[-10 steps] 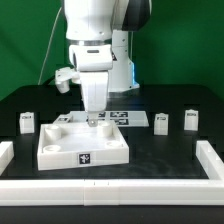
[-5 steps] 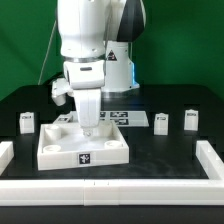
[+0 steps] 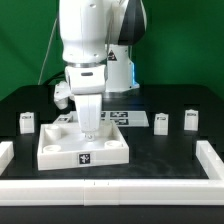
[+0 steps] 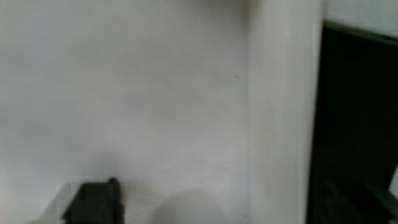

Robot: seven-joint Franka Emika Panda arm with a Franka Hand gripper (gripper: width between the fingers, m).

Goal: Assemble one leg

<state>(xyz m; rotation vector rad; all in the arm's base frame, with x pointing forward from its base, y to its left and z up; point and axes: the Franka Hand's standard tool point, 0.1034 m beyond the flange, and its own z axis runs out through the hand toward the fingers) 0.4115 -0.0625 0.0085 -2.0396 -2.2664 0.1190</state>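
Observation:
The white square tabletop (image 3: 60, 150) lies on the black table at the exterior view's left of centre. My gripper (image 3: 88, 130) stands low over its middle, open and still empty. Three white legs stand apart: one (image 3: 27, 122) on the left, two (image 3: 162, 121) (image 3: 189, 119) on the right. The wrist view is filled by the white tabletop (image 4: 125, 90), blurred, with two dark fingertips (image 4: 96, 200) at the edge.
The marker board (image 3: 128, 118) lies behind the tabletop. White border rails run along the front (image 3: 110, 188), the left (image 3: 5, 152) and the right (image 3: 210, 156). The black table (image 4: 365, 120) shows beside the tabletop in the wrist view.
The arm has moved to the exterior view's left and lowered over the tabletop; over the last half second it barely moved.

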